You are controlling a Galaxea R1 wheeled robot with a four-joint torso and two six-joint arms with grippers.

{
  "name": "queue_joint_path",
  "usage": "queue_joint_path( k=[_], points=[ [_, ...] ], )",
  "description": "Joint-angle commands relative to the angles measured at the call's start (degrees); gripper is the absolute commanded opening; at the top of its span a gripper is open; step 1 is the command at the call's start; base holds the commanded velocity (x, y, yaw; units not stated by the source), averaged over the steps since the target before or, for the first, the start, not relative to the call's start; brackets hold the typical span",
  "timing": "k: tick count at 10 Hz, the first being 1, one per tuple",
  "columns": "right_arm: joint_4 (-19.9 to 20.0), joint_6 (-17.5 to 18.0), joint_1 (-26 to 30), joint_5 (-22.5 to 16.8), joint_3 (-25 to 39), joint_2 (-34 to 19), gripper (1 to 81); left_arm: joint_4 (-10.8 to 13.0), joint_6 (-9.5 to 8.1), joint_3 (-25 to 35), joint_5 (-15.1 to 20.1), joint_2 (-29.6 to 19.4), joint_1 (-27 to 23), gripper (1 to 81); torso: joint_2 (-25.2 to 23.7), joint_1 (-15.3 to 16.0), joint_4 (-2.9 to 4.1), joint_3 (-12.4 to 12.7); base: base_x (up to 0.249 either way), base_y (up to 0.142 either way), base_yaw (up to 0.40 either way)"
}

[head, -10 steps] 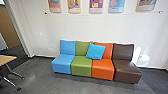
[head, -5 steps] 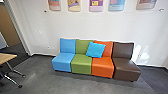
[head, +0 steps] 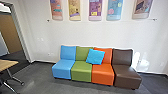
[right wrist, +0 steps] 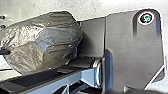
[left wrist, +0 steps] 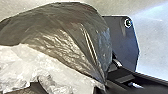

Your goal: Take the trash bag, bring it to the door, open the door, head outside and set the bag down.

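Trash bag (right wrist: 50, 37), one; four seats (head: 81, 73), one cushion (head: 95, 56), five posters (head: 95, 10); state of both grippers impossible to tell.

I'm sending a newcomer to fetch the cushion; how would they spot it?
Along the white wall stands a row of four coloured seats. The square cushion leans across the green and orange backrests, bright blue and tilted, unlike the upright backs around it.

head view: bright, wall (head: 87, 32) evenly pale | white glare on wall just beside brown seat (head: 126, 72) | soft dark shadow along floor (head: 50, 86) at brown seat's base | door frame (head: 20, 32), well apart from brown seat, leans with wide-angle distortion | wrist views: bright, shiny highlights on trash bag (left wrist: 62, 47), floor washed pale
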Motion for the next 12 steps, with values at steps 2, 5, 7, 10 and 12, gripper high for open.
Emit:
queue_joint_path(
  k=[2, 5, 7, 10, 12],
  points=[
    [-0.4, -0.2, 2.8, -3.2, 0.0, -0.8, 81.1, -0.2, 0.11, -0.1, 3.6, 0.1, -4.1, 1.0, 0.0, 0.0, 0.0, 1.0, 0.0, 0.0, 0.0],
    [-0.4, -0.2, 1.9, -3.1, -4.5, 1.2, 81.1, -0.1, 0.02, -2.3, 3.6, 0.5, -3.6, 1.0, 0.0, -0.1, 0.0, 1.5, 0.0, 0.0, 0.0],
    [-0.2, -0.2, 0.9, -3.1, -10.6, 3.6, 81.1, 0.0, 0.11, -4.4, 1.2, 0.6, -1.7, 1.0, 0.0, -0.1, 0.0, 1.5, 0.0, 0.0, 0.0],
    [0.0, -0.2, 0.7, -3.1, -15.2, 6.3, 81.1, 0.0, 0.19, -5.6, 0.4, 0.6, -0.4, 1.0, 0.0, -0.1, 0.0, 1.5, 0.0, 0.0, 0.0],
    [0.0, -0.2, 0.7, -3.1, -15.4, 6.5, 81.1, 0.0, 0.19, -5.6, 0.4, 0.7, -0.4, 1.0, 0.0, -0.1, 0.0, 1.5, 0.0, 0.0, 0.0]
  ],
)
